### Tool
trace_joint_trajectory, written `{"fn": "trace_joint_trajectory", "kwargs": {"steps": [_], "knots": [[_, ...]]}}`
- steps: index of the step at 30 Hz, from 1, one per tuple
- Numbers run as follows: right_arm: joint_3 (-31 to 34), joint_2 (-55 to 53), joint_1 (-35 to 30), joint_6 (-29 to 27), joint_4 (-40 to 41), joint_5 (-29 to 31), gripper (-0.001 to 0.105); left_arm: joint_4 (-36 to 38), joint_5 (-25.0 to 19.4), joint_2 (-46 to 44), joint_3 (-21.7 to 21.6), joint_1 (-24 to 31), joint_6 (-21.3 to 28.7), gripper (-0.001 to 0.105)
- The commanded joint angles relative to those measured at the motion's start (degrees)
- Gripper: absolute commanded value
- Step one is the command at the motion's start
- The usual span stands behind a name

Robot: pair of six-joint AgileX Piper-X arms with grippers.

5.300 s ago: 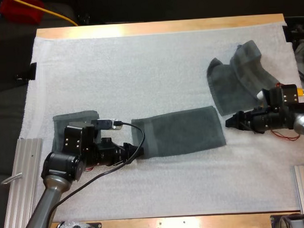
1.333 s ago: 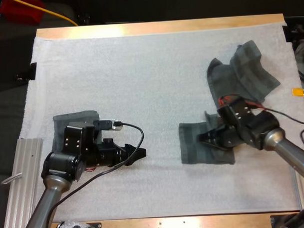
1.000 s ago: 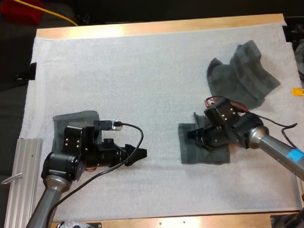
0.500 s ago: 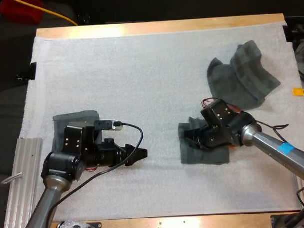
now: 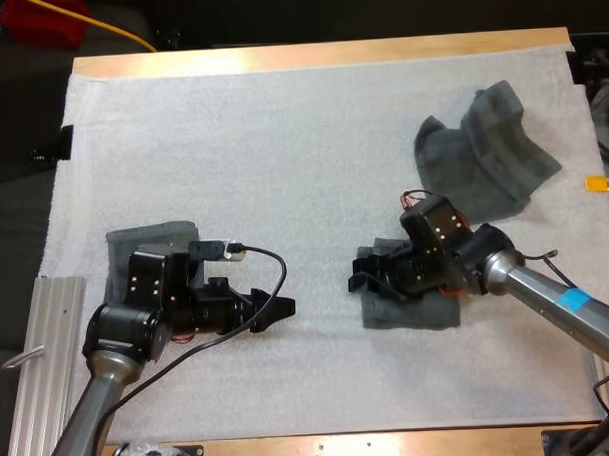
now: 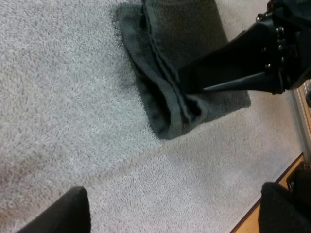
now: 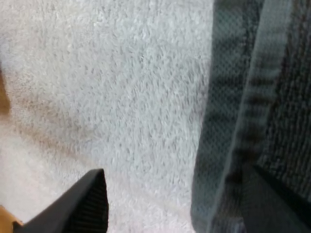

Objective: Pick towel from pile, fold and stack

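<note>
One wooden table (image 5: pixel 319 55) is covered almost wholly by a white mat (image 5: pixel 282 159). A crumpled dark grey-green towel (image 5: pixel 492 151) is seen toward 2 o'clock from the mat's middle, lying loose and close to the right arm. A folded towel (image 5: pixel 418 312) is laid flat at about 4 o'clock, its layered hem turned toward 9 o'clock. Another folded towel (image 5: pixel 145 239) is found at 8 o'clock, partly covered by the left arm. The right pincer (image 5: pixel 361 271) is placed low over the 9 o'clock edge of the 4 o'clock towel. Its fingers are spread wide and nothing is gripped: in the right wrist view one finger (image 7: pixel 90 199) is seen over bare mat and the other over the cloth, with the hem lying flat between them. The left pincer (image 5: pixel 287 309) is held above bare mat at about 7 o'clock, pointed toward 3 o'clock, with its fingers parted and nothing held between them.
</note>
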Motion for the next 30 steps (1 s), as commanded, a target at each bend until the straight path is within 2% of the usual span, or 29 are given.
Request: {"fn": "trace_joint_trajectory", "kwargs": {"steps": [1,10,13,21,28,30], "knots": [[0.16,-0.62,0.67,0.30,-0.27,-0.89,0.058,-0.51,0.54,-0.47,-0.12,0.12,0.32,0.069],[1.14,-0.82,2.92,0.29,-0.28,-0.54,0.058,-0.51,0.54,-0.47,-0.12,0.12,0.32,0.069],[1.14,-2.24,2.92,0.17,-0.28,1.55,0.058,-0.51,0.88,-0.47,-0.12,0.12,0.32,0.069],[1.14,-11.00,2.92,-0.97,1.52,10.92,0.058,-0.51,0.87,-0.47,-0.12,0.12,0.40,0.069],[1.14,-17.66,2.92,-1.49,2.26,11.41,0.059,-0.58,0.87,-0.47,-0.12,0.12,0.40,0.069],[1.14,-20.29,2.92,-2.03,3.77,11.41,0.065,-0.58,0.87,-0.47,-0.12,0.12,0.40,0.069]]}}
